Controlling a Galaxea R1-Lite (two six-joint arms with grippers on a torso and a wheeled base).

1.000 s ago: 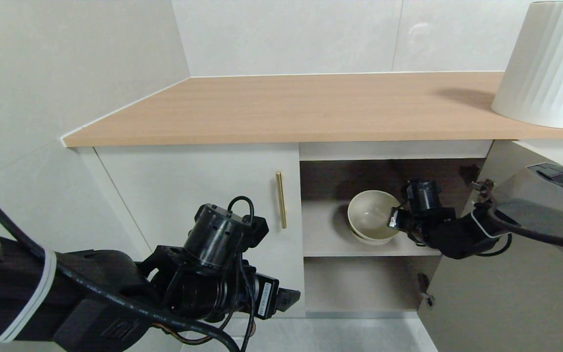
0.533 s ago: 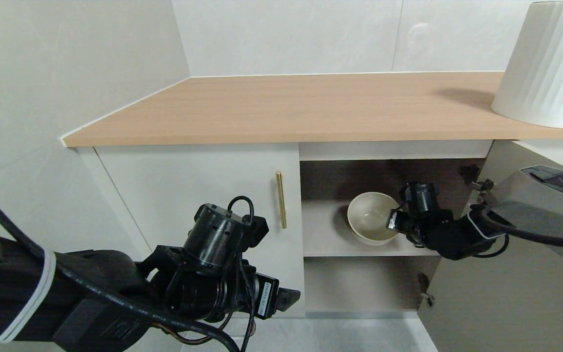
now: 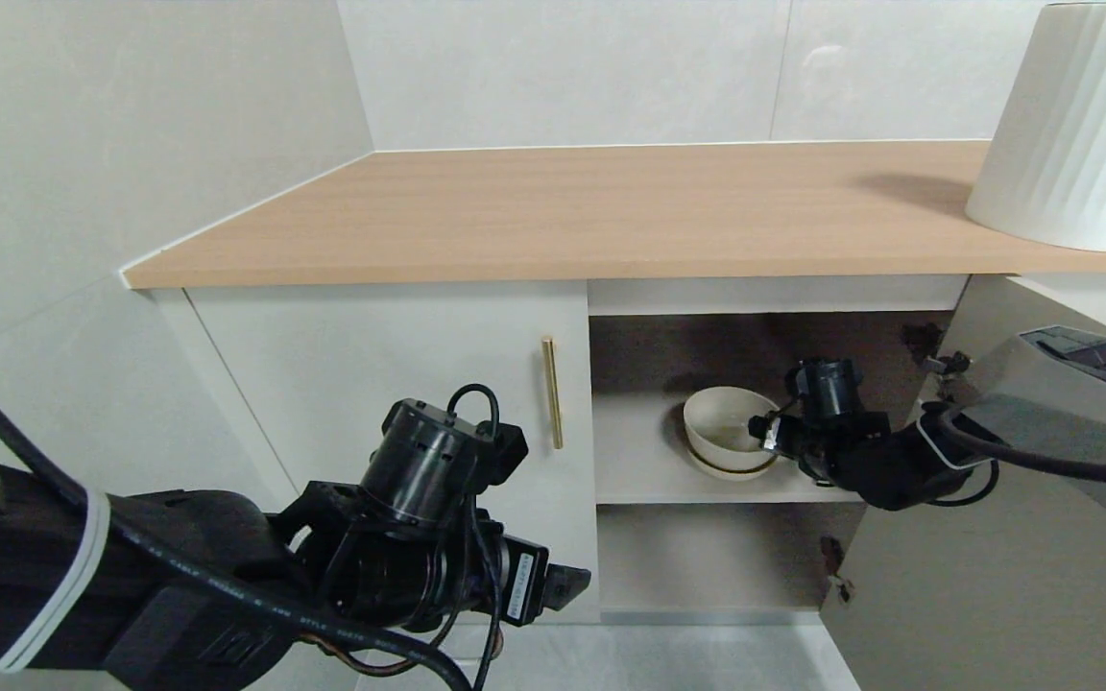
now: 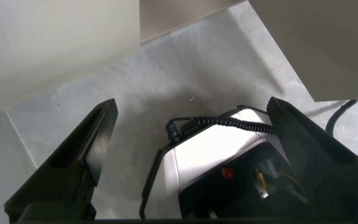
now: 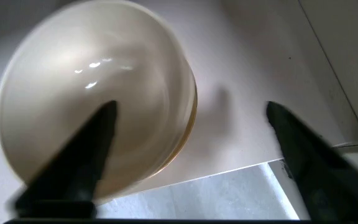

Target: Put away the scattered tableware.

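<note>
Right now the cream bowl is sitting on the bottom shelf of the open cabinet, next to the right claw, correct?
Not quite. The cream bowl sits on the upper shelf of the open cabinet, not the bottom one, next to the right claw. The head view shows it.

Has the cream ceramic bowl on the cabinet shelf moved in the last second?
Yes. The cream ceramic bowl has tipped from tilted to level, dropping toward the white cabinet shelf.

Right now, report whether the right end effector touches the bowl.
Cannot tell: in the right wrist view a finger of the end effector overlaps the bowl; contact unclear.
</note>
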